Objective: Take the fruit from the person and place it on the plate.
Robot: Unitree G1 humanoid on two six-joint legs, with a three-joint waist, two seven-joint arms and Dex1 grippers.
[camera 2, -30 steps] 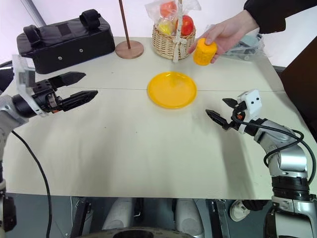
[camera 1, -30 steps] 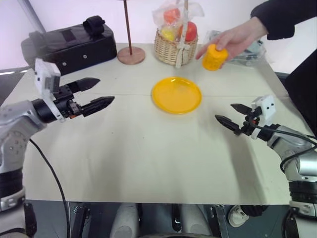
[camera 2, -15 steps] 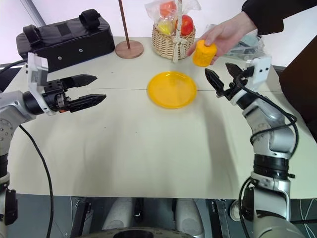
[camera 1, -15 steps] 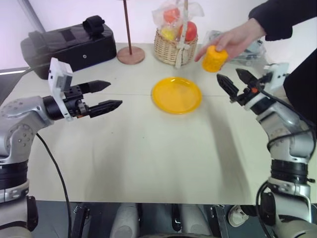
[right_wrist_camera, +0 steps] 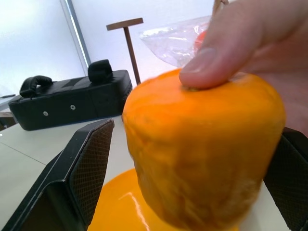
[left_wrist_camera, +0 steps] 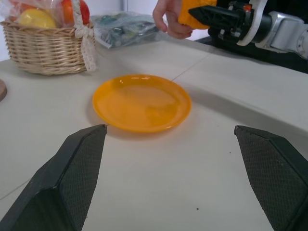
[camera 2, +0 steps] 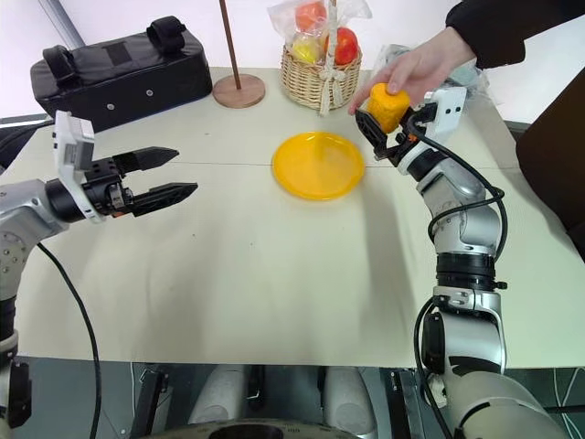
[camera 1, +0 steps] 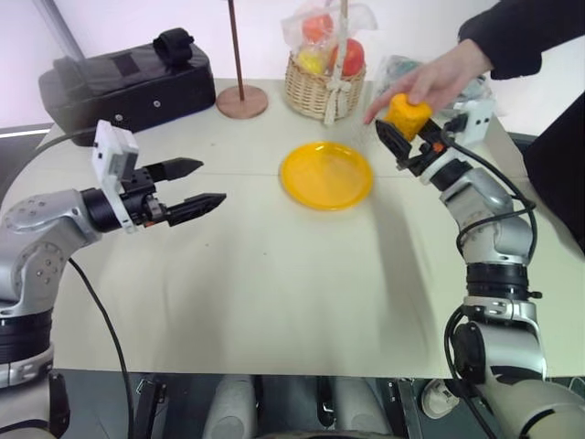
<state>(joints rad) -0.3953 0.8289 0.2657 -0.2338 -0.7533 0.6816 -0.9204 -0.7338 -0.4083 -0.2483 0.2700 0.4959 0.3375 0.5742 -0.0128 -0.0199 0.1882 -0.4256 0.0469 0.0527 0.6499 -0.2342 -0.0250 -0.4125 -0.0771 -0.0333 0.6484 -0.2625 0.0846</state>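
- Left gripper (camera 1: pixel 203 183) hovers over the table, jaws apart, empty; no hazard here.
- Plate (camera 1: pixel 326 175) lies bare; a slipped fruit could roll past it.
- Right gripper (camera 2: pixel 382 133) is wide open, apparently straddling the fruit (camera 2: pixel 386 105); closing could pinch the person's hand (camera 2: pixel 419 69) holding it.

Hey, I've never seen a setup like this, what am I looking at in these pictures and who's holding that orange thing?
It is a two-armed robot at a table. The two wide pictures come from cameras in its head; the two close-ups come from cameras on its wrists. On the table lie a yellow plate, a basket of fruit, a black bag and a wooden stand. A person's hand holds the fruit. The right gripper is open, fingers on either side of the fruit. The left gripper hangs open over the table.
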